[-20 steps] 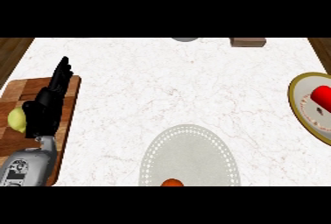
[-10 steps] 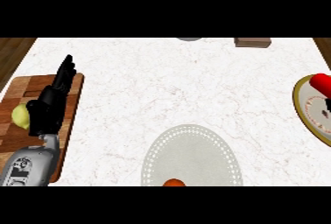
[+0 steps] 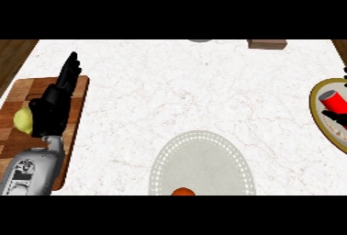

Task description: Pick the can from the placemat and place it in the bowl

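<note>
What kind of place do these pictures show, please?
Most likely a kitchen counter. There is a white marbled worktop, a wooden cutting board at the left with a yellow fruit on it, and a grey oval placemat at the near edge.

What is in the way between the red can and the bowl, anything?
Nothing visible. The red can is already within the yellow rim of the bowl at the view's right edge, with no other thing between them.
</note>
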